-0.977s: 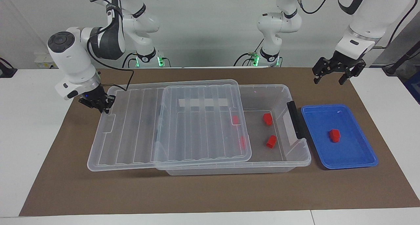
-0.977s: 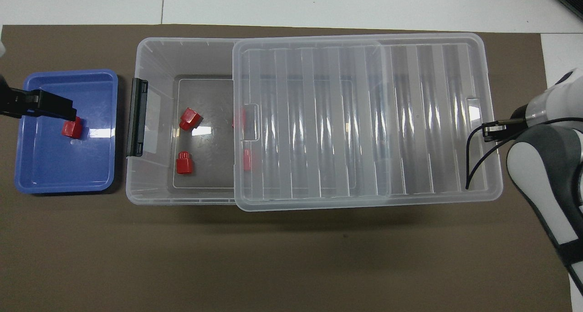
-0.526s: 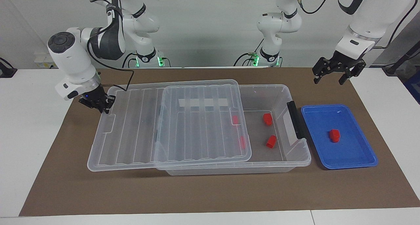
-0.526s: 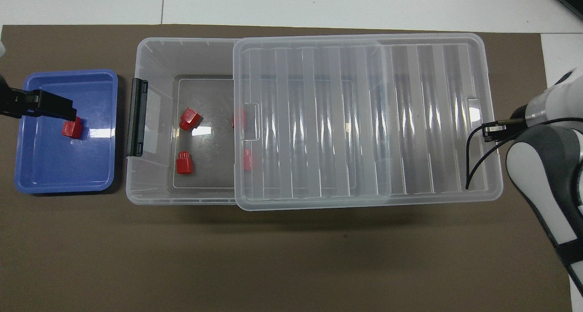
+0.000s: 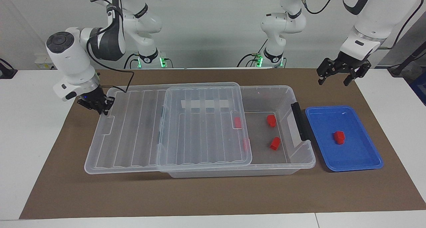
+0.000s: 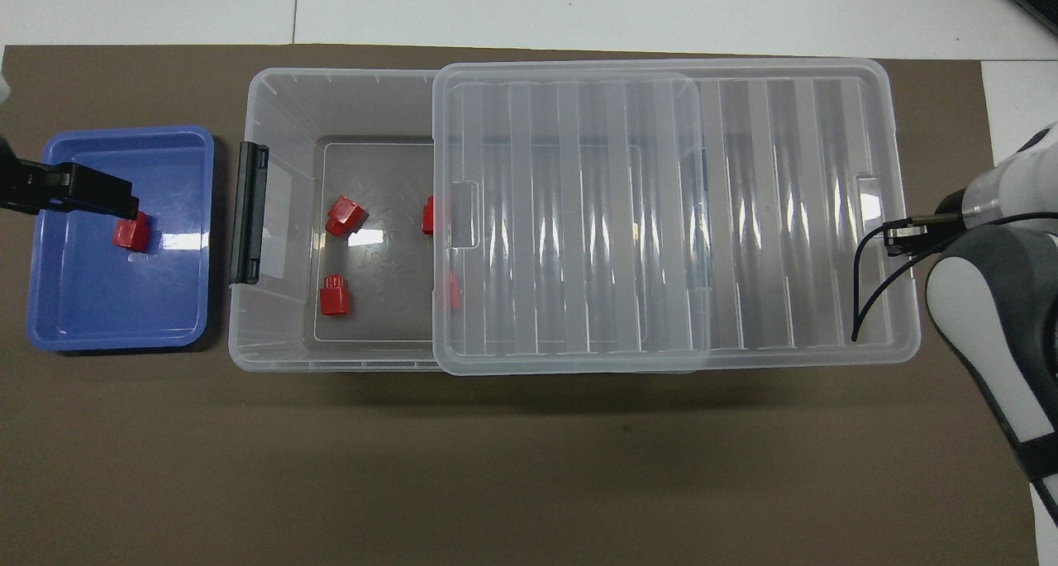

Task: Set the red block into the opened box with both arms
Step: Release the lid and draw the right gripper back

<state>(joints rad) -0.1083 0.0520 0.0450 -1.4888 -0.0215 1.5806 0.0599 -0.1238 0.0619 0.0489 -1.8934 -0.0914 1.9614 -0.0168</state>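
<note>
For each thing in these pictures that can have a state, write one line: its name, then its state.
Box: partly open.
Lid: slid toward the right arm's end, gripped at its edge.
Right gripper: shut on lid.
Left gripper: open, empty, in the air.
Blue tray: holds one red block.

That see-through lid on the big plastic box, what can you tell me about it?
The lid is clear plastic with parallel ribs and a small tab at each short end. It lies flat on the box but is slid toward the right arm's end, so it overhangs there and leaves the other end open. Two red blocks show dimly through its edge. The right end effector is shut on its overhanging rim.
</note>
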